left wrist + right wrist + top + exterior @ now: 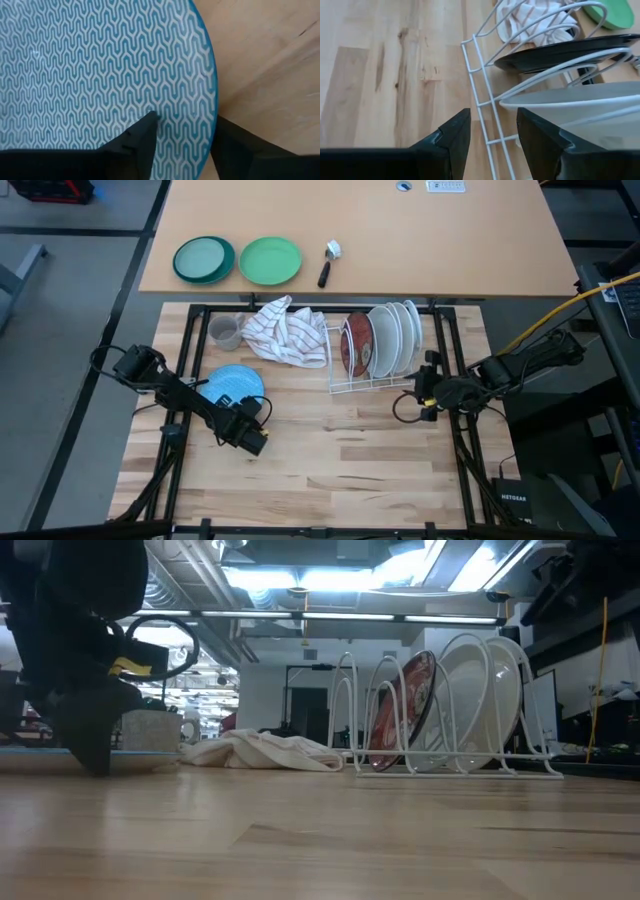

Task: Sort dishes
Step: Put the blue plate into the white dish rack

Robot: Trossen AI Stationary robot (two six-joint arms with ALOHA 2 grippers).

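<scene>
A light blue plate with a pale zigzag pattern (238, 383) lies flat on the wooden table at the left. My left gripper (232, 412) points down over its near edge, open. In the left wrist view one finger (142, 140) stands over the plate's face (100, 75) and the other (237, 147) outside its rim. A white wire rack (372, 385) holds a dark red plate (356, 345) and white plates (396, 338) on edge. My right gripper (424, 387) is open and empty just right of the rack (485, 100). My left gripper straddles the blue plate's rim (214, 115) from above, one finger over the patterned face, one over the bare wood outside. The plate lies flat on the table. I cannot tell whether either fingertip touches it.
A red-striped white cloth (287, 332) and a small grey cup (225, 332) lie at the far left of the wooden table. Two green plates (238, 260) and a black-handled tool (327, 265) sit on the tan table beyond. Bare wood (340, 460) shows near the front.
</scene>
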